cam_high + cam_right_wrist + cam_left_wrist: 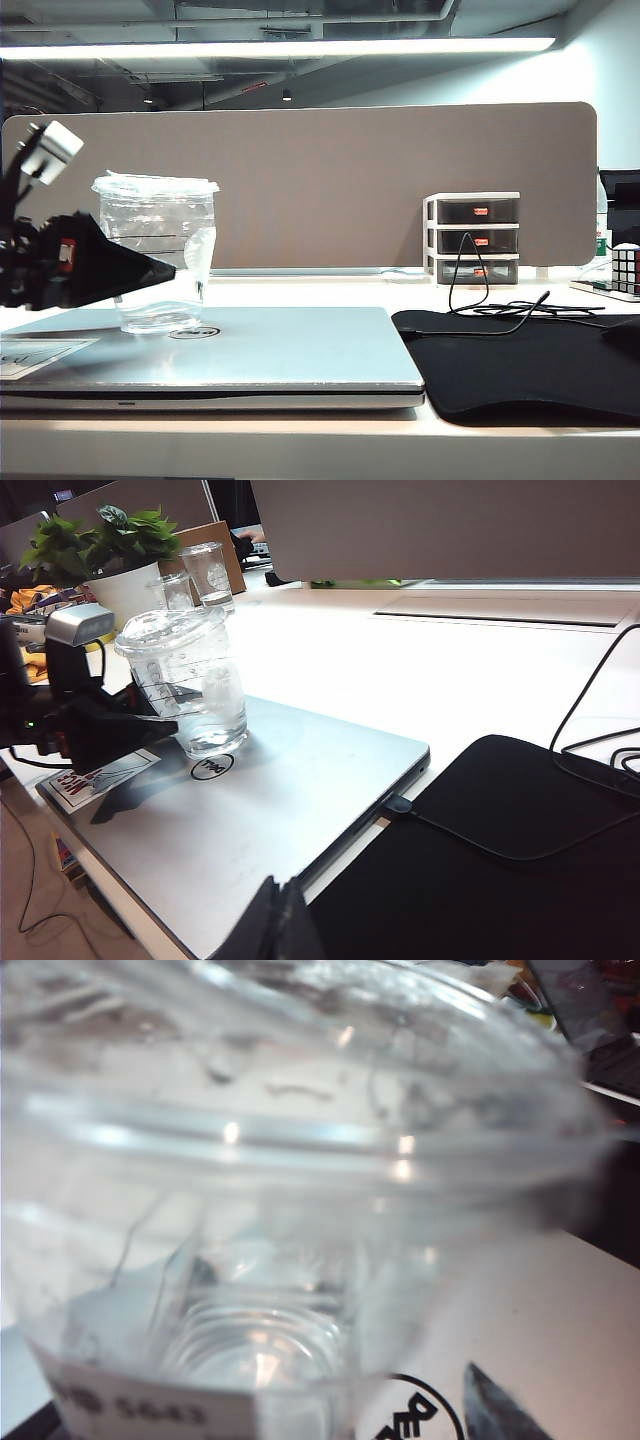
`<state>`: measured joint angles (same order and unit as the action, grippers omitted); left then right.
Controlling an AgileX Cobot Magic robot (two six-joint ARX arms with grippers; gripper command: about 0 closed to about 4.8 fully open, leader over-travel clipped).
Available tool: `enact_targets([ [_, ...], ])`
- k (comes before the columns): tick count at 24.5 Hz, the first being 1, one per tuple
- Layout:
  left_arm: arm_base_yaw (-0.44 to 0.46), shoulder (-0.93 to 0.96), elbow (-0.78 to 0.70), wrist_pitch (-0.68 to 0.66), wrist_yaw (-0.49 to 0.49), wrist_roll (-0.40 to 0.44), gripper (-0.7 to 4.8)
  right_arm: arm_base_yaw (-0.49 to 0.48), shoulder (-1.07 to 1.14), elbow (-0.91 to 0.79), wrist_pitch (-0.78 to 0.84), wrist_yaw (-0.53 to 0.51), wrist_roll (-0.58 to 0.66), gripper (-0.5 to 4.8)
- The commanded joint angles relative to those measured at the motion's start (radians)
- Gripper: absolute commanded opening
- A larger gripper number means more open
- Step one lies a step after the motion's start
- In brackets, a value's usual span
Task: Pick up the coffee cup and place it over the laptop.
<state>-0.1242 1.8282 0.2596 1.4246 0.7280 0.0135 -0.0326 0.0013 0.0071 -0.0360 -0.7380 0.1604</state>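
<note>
While its base is seen resting upright on the lid of the closed laptop [300,350], near the left end beside the round logo, the coffee cup [157,250] is judged light, thin-walled and easily crushed; a hold around its mid-wall, below the lid, would be advised. The left gripper [165,270] is held level from the left, its fingers spread apart on either side of the cup without clamping it. The right gripper [272,920] is parked near the laptop's front edge, its fingers closed together.
</note>
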Motion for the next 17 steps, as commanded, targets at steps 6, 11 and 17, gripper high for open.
enact_targets([
  [6, 0.004, -0.187, -0.112, 0.029, -0.105, 0.022, 4.79, 0.000, -0.002, -0.005, 0.010, -0.024, -0.003, -0.06],
  [11, 0.002, -0.349, -0.254, 0.029, -0.177, -0.010, 4.79, 0.000, -0.002, -0.005, 0.010, -0.024, -0.003, -0.06],
  [17, 0.002, -0.456, -0.254, 0.011, -0.193, -0.146, 3.89, -0.001, -0.002, -0.005, 0.011, 0.027, -0.003, -0.06],
])
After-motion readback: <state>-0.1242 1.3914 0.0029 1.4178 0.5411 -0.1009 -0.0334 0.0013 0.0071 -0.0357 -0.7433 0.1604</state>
